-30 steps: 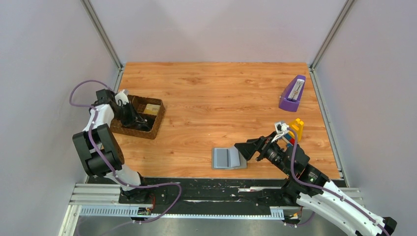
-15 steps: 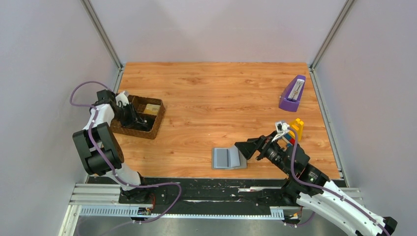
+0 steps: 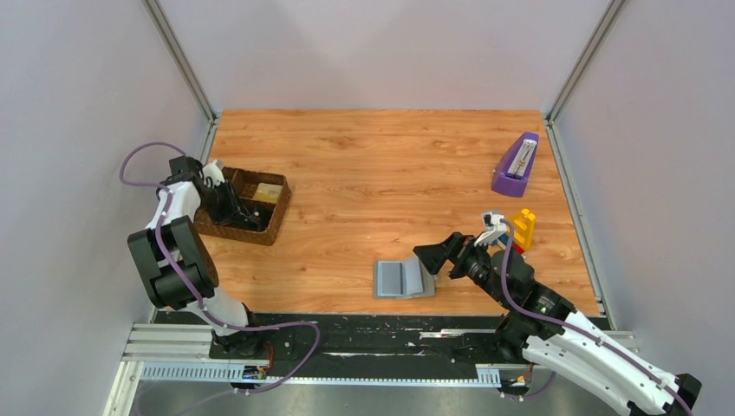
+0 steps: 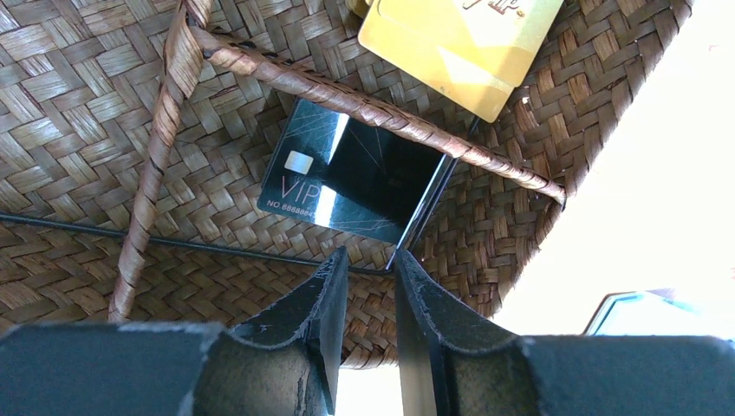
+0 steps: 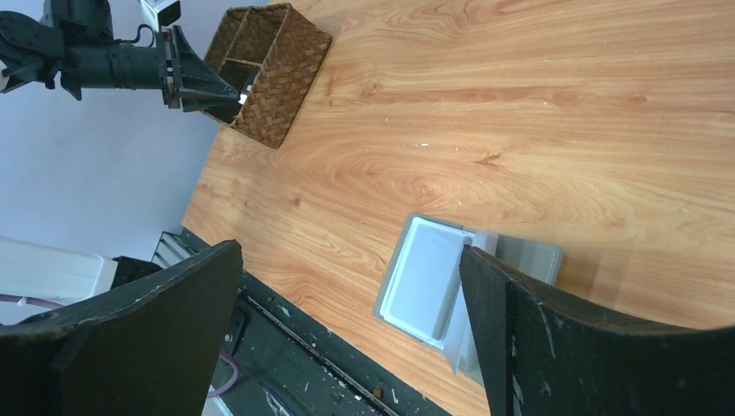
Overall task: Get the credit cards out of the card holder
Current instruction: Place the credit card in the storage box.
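Your left jaws stand parted, letting black glossy card rest in brown woven tray; right jaws gape, ready for grey bifold card holder.

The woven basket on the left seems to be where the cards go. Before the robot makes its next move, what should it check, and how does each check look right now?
1. Black card lies inside the basket: ok.
2. Left hand is not pinching that card: ok. Its fingers stand apart, though the card's corner is right at their tips.
3. Gold card sits in the neighbouring compartment: ok.
4. Right hand is open for the next grab: ok, spread wide.
5. Card holder lies open on the table, pale side up: ok.
6. More cards remain in the holder: cannot tell.
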Controlling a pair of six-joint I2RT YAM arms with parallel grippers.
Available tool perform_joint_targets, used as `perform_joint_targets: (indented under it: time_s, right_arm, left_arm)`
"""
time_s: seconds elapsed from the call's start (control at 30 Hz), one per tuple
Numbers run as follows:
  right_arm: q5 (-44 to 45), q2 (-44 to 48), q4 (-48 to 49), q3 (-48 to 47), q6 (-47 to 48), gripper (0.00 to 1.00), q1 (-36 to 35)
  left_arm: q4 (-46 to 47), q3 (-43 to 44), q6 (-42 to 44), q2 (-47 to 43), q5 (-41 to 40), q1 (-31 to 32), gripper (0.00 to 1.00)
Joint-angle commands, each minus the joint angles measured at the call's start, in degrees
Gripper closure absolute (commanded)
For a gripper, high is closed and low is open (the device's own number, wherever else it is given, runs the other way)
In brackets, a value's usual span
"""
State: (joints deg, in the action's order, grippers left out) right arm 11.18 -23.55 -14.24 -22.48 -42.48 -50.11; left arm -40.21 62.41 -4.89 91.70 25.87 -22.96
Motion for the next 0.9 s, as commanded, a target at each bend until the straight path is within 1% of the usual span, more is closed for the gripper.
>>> perform_joint_targets:
  time_s: [0.0, 0.13, 0.4, 0.63, 0.77, 0.87]
  right_arm:
    - [1.67, -0.01, -0.79, -3.11, -1.42, 0.0, 0.07]
    - [2.16, 0.47, -0.83, -3.32, -1.21, 0.0, 0.1]
    - [2.96, 0.49, -0.83, -4.22, -0.59, 0.0, 0.05]
    - [3.66, 0.58, -0.8, -3.81, -1.16, 0.0, 0.07]
    - [4.8, 0.59, -1.65, -3.27, -3.22, 0.0, 0.1]
    - [7.49, -0.35, -4.67, -4.38, -6.33, 0.0, 0.05]
  left_arm:
    - [1.12, 1.74, -0.16, 0.92, 1.41, -0.54, 0.66]
    - [1.49, 2.03, 0.05, 2.9, 3.16, -0.5, 0.66]
    - [0.92, 2.87, -0.83, 4.27, -2.28, -0.56, 0.67]
    - [1.02, 3.58, -0.84, 3.8, -2.47, -0.51, 0.67]
    - [0.62, 4.29, -1.08, 2.97, -2.56, -0.51, 0.67]
    - [-0.71, 5.77, -1.23, 1.76, -2.6, -0.53, 0.67]
